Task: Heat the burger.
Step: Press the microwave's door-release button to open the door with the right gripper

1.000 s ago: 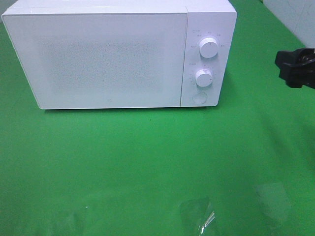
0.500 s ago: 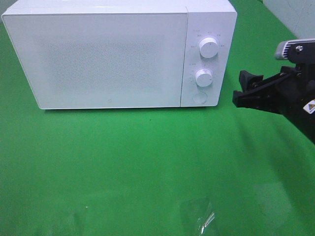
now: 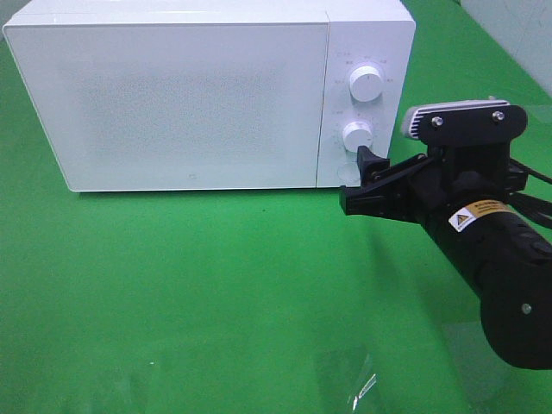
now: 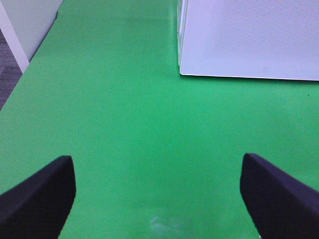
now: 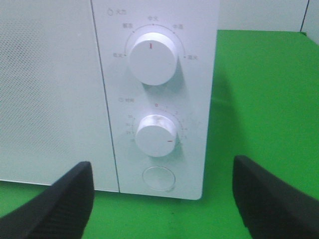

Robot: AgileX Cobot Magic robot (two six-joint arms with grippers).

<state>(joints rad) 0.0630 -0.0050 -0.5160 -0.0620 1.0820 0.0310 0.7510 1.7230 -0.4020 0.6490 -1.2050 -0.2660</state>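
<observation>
The burger is out of view. A white microwave (image 3: pixel 172 95) stands at the back of the green cloth with its door shut; it also shows as the microwave (image 4: pixel 249 40) in the left wrist view. My right gripper (image 3: pixel 356 179) is open just in front of the control panel, level with the lower knob (image 3: pixel 356 135) and the round button (image 3: pixel 348 175). The right wrist view shows my right gripper (image 5: pixel 162 204) facing the upper knob (image 5: pixel 152 57), lower knob (image 5: pixel 157 134) and button (image 5: pixel 158 178), with nothing between its fingers. My left gripper (image 4: pixel 159 194) hangs open over bare cloth.
A scrap of clear plastic (image 3: pixel 354 379) lies on the cloth near the front edge. A pale wall panel (image 3: pixel 517 34) stands at the back right. In the left wrist view the table edge and a white upright (image 4: pixel 22 35) lie beside the cloth.
My right arm has swung in from the right edge, moving left toward the microwave's control panel. Its jaws have stayed open. The microwave has not moved.
</observation>
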